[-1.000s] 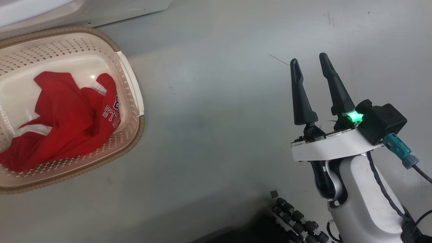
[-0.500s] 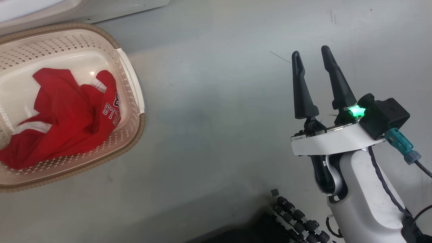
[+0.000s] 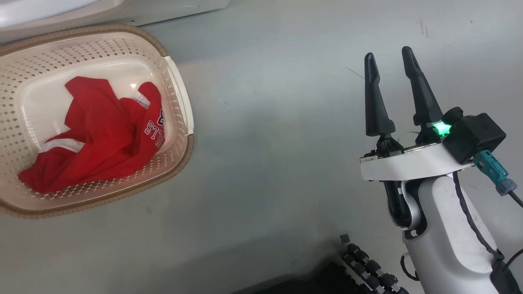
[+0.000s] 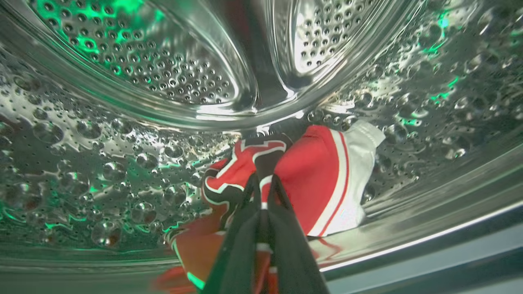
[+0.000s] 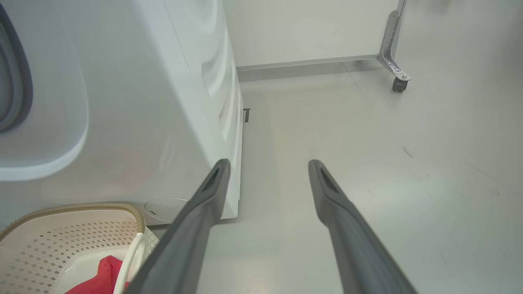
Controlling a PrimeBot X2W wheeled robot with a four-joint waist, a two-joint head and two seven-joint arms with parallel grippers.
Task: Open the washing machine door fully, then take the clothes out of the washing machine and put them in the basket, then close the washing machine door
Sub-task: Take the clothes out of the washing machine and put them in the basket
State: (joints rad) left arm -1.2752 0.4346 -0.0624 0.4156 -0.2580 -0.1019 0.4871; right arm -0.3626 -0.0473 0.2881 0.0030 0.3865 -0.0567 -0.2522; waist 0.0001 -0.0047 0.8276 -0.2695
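Unloading step: red garment [image 4: 314, 171] in drum [image 4: 122, 155] is pinched between the closed left gripper [image 4: 264, 180] fingers; right gripper [image 3: 388, 55] is held spread; lift-out to basket [image 3: 179, 94] is needed next

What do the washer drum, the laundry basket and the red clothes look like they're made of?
The drum: polished steel by its look, mirror-bright, dimpled and perforated. The basket: probably moulded plastic, cream, semi-gloss, with punched holes; its brown rim looks woven, maybe imitation. The clothes: soft fabric, matte, creasing in folds.

Grey floor [image 3: 265, 122]; caster [image 5: 399, 84], perhaps a cart's.
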